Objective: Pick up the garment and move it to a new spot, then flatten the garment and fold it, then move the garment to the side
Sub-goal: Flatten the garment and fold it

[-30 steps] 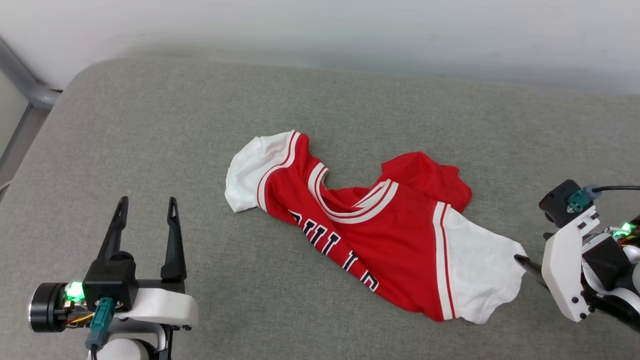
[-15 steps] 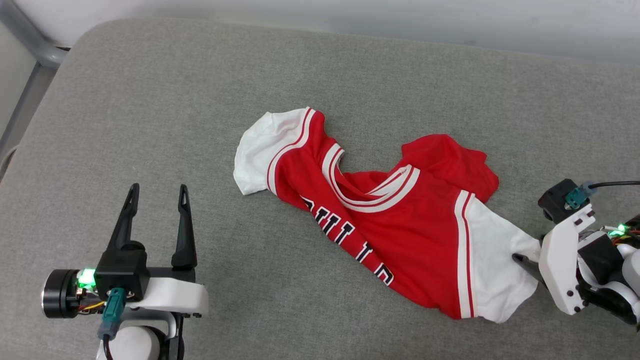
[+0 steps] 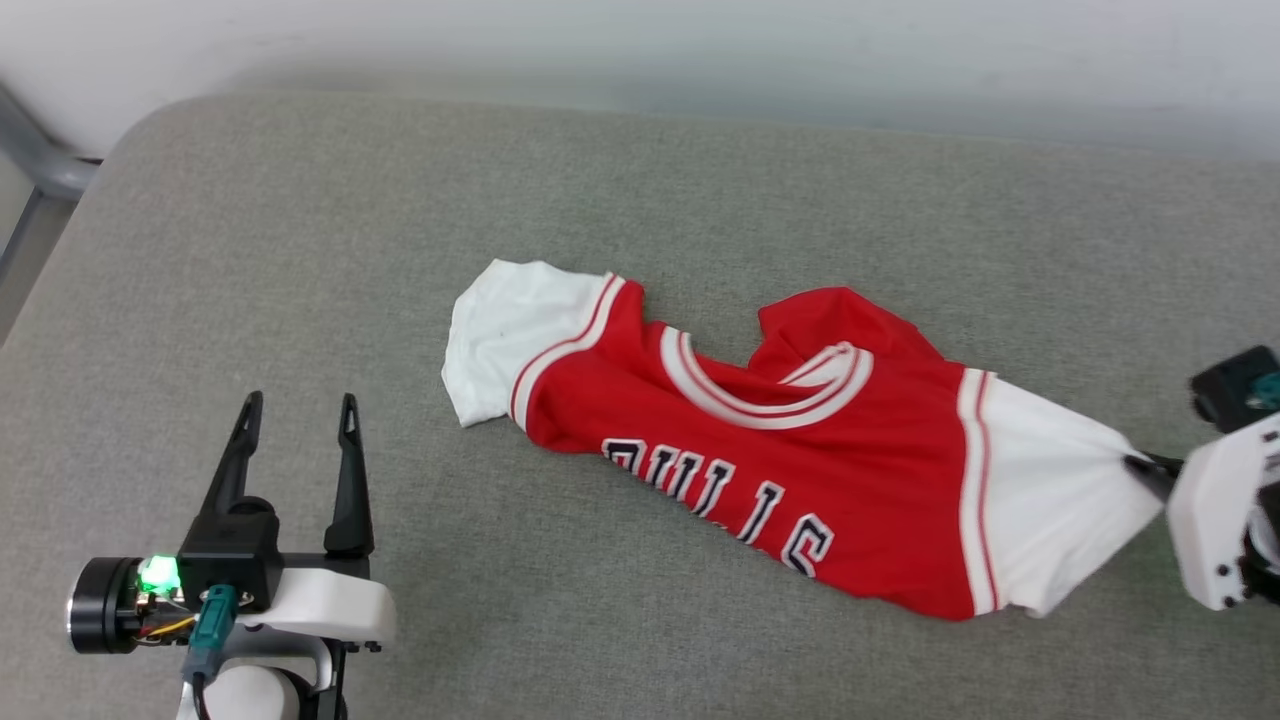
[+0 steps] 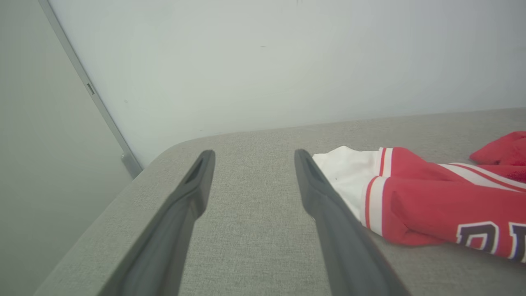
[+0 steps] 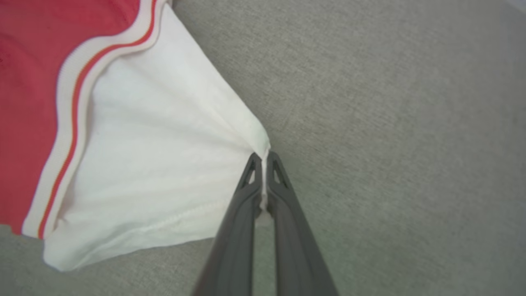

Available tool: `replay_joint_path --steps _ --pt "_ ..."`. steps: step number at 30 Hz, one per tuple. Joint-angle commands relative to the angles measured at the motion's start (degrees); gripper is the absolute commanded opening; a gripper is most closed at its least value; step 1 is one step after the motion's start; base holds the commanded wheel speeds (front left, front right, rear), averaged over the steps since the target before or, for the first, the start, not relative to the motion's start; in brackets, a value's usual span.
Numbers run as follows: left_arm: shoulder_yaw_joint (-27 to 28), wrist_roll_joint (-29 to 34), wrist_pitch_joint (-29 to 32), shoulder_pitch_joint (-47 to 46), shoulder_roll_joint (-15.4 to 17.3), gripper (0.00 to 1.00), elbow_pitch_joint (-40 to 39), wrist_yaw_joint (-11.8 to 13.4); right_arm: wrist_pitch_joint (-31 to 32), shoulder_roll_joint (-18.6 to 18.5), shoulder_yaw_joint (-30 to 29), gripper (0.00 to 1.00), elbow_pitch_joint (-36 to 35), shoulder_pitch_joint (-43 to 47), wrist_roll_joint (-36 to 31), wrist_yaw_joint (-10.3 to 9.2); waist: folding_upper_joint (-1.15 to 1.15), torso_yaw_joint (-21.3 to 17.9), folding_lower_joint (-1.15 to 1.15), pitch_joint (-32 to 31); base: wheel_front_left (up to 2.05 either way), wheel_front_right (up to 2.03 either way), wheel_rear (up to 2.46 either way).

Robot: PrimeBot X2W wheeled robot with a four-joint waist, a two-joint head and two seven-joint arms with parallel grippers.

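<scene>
The garment point(image 3: 760, 470), a red jersey with white sleeves and black lettering, lies rumpled across the middle of the grey cushion point(image 3: 300, 260). My right gripper point(image 3: 1135, 463) at the right edge is shut on the rim of the garment's right white sleeve point(image 5: 164, 164), with the cloth bunched to a point between its fingers point(image 5: 283, 193). My left gripper point(image 3: 297, 410) stands open at the lower left, well clear of the garment. In the left wrist view the other white sleeve point(image 4: 345, 172) lies just right of the open left gripper point(image 4: 252, 158).
The grey cushion runs back to a pale wall point(image 3: 700, 50). A grey metal bar point(image 3: 40, 160) stands past its rounded far left corner. Bare cushion surrounds the garment on all sides.
My right gripper has closed on the white sleeve and drawn it to the right, stretching the garment out so its lettering lies flatter. The head camera shifted. The left gripper stayed open.
</scene>
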Motion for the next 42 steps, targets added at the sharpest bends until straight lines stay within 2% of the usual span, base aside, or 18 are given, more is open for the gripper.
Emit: replay_joint_path --steps 1,8,15,20,23,25,30,35,42 --pt "0.5 0.3 -0.1 0.2 -0.1 1.0 0.1 -0.3 -0.6 -0.7 -0.6 0.0 0.8 1.1 0.3 -0.1 0.0 -0.6 0.0 -0.6 0.0 0.0 0.0" --pt "2.0 0.3 -0.1 -2.0 1.5 1.0 1.5 -3.2 -3.7 -2.1 -4.9 0.0 5.5 3.6 1.1 -0.1 0.0 -2.0 0.0 -1.7 0.0 0.0 0.0" --pt "1.3 -1.2 2.1 -9.7 5.3 1.0 4.6 -9.7 -5.9 -0.2 -6.3 0.0 6.5 5.0 0.2 -0.1 0.0 -3.1 0.0 -2.0 0.0 0.0 0.0" --pt "-0.3 -3.8 9.4 -18.2 7.6 1.0 6.9 -16.3 -6.6 1.3 -6.6 0.0 5.5 4.5 -0.7 -0.1 0.0 -4.0 0.0 -1.4 0.0 0.0 0.0" --pt "-1.8 -6.5 16.1 -23.3 8.5 1.0 8.7 -20.2 -6.9 1.5 -6.9 0.0 4.7 3.8 -1.3 -0.1 0.0 -4.5 0.0 -0.7 0.0 0.0 0.0" --pt "-3.6 -8.6 22.0 -26.2 9.2 1.0 10.4 -21.9 -7.0 1.7 -7.1 0.0 3.9 3.5 -1.6 -0.1 0.0 -4.9 0.0 -0.2 0.0 0.0 0.0" --pt "-8.8 -14.9 36.1 -33.2 10.7 1.0 14.3 -23.4 -7.2 2.2 -7.7 0.0 1.4 2.6 -2.9 -0.09 0.0 -6.3 0.0 1.3 0.0 0.0 0.0" --pt "-15.6 -20.7 46.9 -38.3 12.1 1.0 17.5 -23.5 -6.6 3.3 -8.2 0.0 -1.5 1.5 -4.4 -0.1 0.0 -8.1 0.0 3.5 0.0 0.0 0.0" --pt "-24.1 -25.5 55.4 -45.0 13.9 1.0 22.1 -23.5 -5.5 4.8 -9.2 0.0 -6.0 0.1 -6.9 -0.09 0.0 -10.7 0.0 7.8 0.0 0.0 0.0"
